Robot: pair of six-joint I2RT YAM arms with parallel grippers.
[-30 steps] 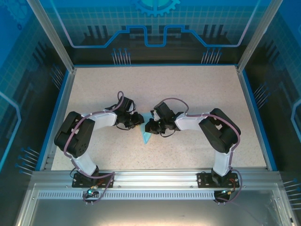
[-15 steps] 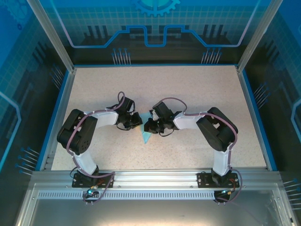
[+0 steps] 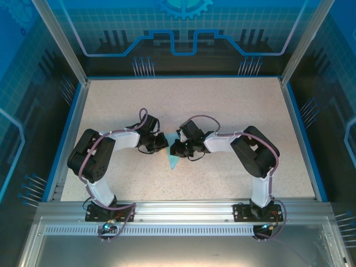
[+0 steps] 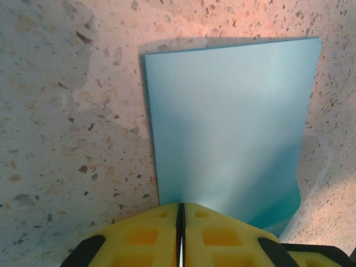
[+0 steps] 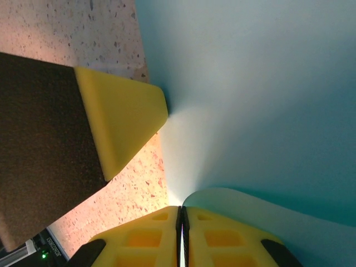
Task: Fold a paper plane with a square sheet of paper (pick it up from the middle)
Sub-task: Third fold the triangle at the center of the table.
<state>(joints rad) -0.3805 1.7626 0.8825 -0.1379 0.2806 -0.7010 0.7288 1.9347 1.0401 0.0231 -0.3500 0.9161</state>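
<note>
Near the middle of the speckled, stone-look table (image 3: 222, 105), both grippers meet at the light-blue paper (image 3: 173, 161). The left gripper (image 4: 179, 236) has its yellow jaws pressed together with only a hairline between them, nipping the near edge of the paper. The paper spreads away as a smooth, matte panel with straight edges and a curl at its lower right. The right gripper (image 5: 182, 236) is likewise closed on a curled edge of the same paper. Just beside it, a yellow wedge-shaped fingertip (image 5: 125, 119) on black backing touches the paper. Overhead, the paper tapers to a point toward the arm bases.
</note>
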